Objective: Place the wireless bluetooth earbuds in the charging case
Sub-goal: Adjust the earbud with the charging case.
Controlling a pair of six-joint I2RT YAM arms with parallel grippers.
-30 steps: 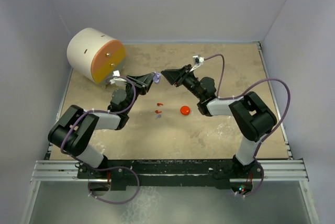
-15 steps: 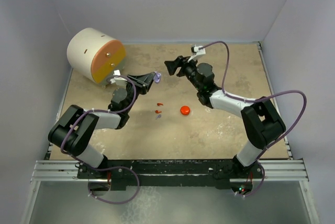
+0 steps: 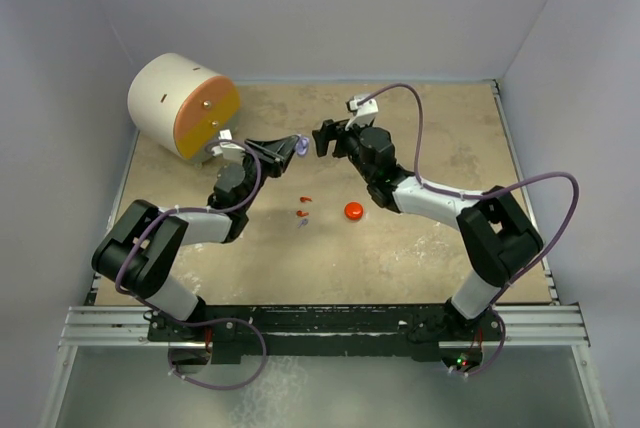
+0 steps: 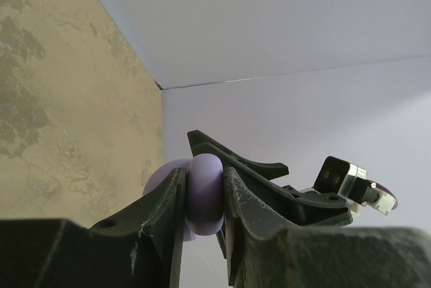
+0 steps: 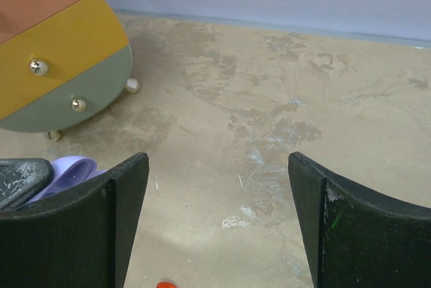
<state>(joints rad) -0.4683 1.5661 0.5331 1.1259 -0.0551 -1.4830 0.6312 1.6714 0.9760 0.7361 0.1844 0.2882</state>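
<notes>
While left fingers [image 4: 161,215] grip one case [image 4: 205,195], three earbuds [image 3: 300,213] lie loose.

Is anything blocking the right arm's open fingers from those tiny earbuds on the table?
Nothing visible lies between the right gripper and the tiny red and grey-lavender earbuds; the red-orange disc sits off to their side.

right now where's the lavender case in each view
Top external: lavender case just above picture centre.
Left wrist: case low centre, pinched by the left fingers.
Right wrist: case at the lower left edge.
Shared landmark: the left fingers gripping it.
</notes>
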